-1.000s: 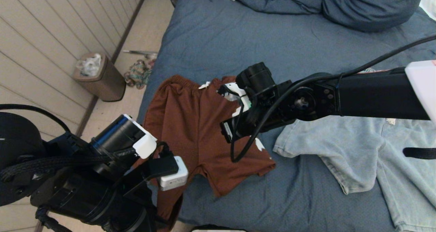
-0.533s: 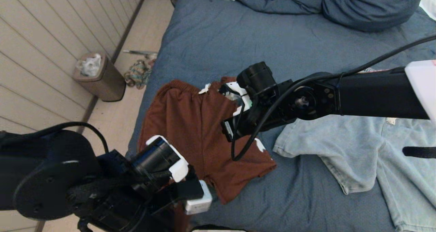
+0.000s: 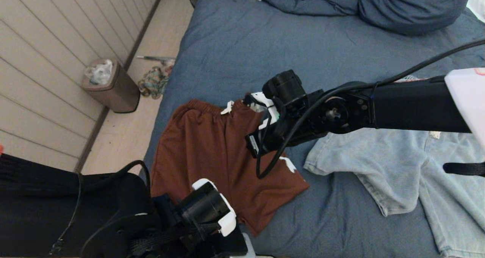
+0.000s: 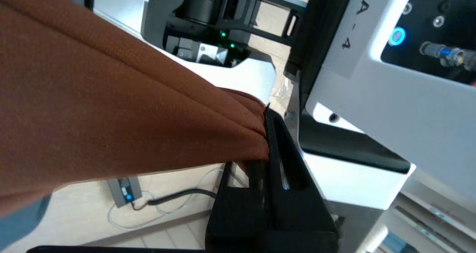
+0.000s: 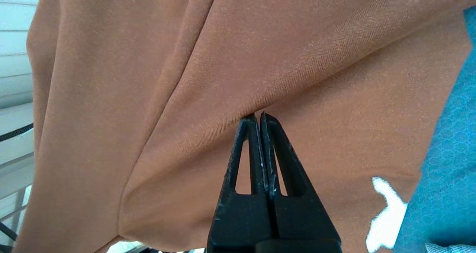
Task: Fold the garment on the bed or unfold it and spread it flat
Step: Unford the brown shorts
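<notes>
Slate-blue wrinkled bed (image 3: 242,42) carries the work. Right gripper (image 5: 259,116) pinches a fold of the rust-brown, smooth woven shorts (image 3: 212,152); left gripper (image 4: 266,134) clamps their hem off the bed's near edge. Spreading step, I judge: next needs pulling apart gently.

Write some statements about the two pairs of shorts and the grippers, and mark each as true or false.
1. The brown shorts lie left of the light blue denim shorts on the bed. True.
2. The right gripper is wide open. False: it is shut, pinching brown fabric.
3. The left gripper holds the brown shorts' fabric. True.
4. The trash bin stands on the bed. False: it stands on the floor by the wall.
</notes>
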